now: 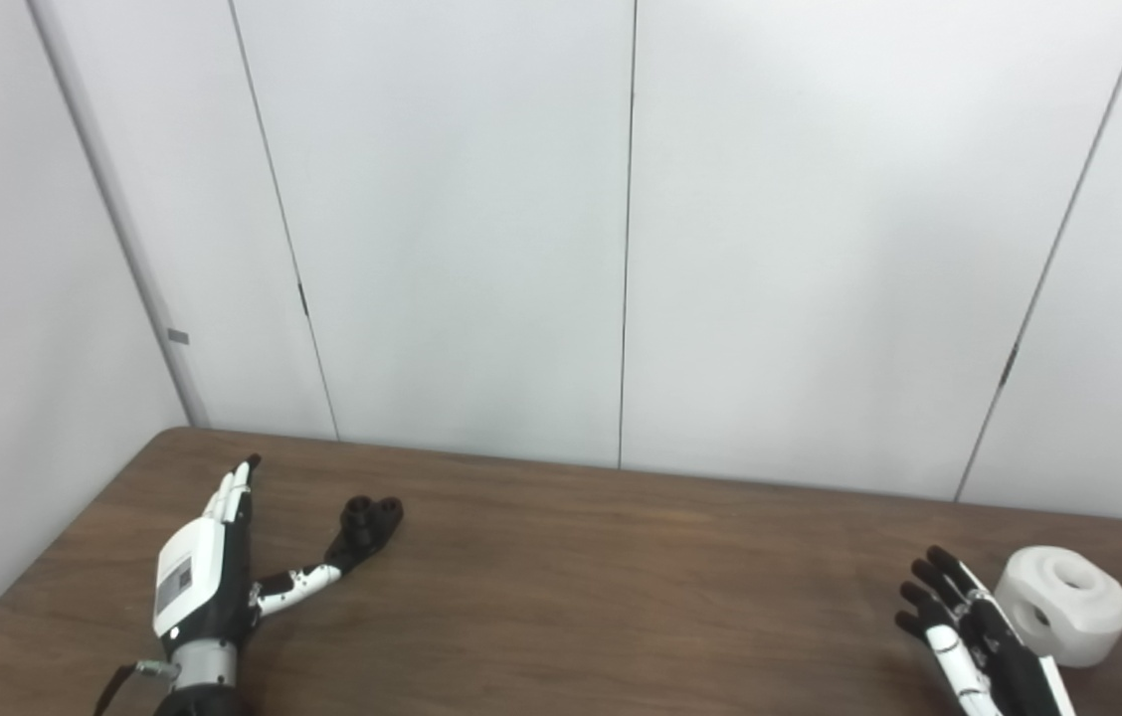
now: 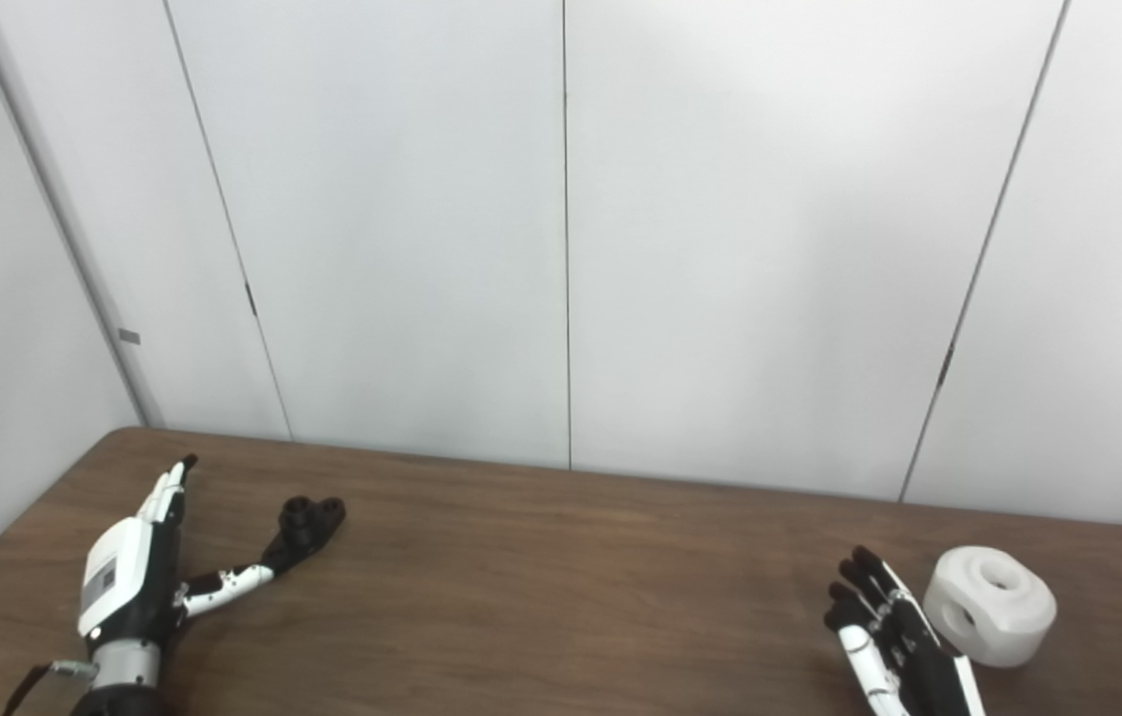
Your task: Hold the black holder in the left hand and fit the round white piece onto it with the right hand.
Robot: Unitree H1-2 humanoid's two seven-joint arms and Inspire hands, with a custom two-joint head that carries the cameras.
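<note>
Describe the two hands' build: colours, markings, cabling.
Left hand: white back plate bearing a square printed code label, black frame, white finger segments with black tips, silver metal wrist collar, thin black cable at the wrist. Right hand: black fingers with white inlaid segments; its wrist is cut off by the frame.

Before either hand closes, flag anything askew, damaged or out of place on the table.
Nothing stands out. The black holder lies flat by the open left hand; the round white piece sits intact beside the open right hand.
</note>
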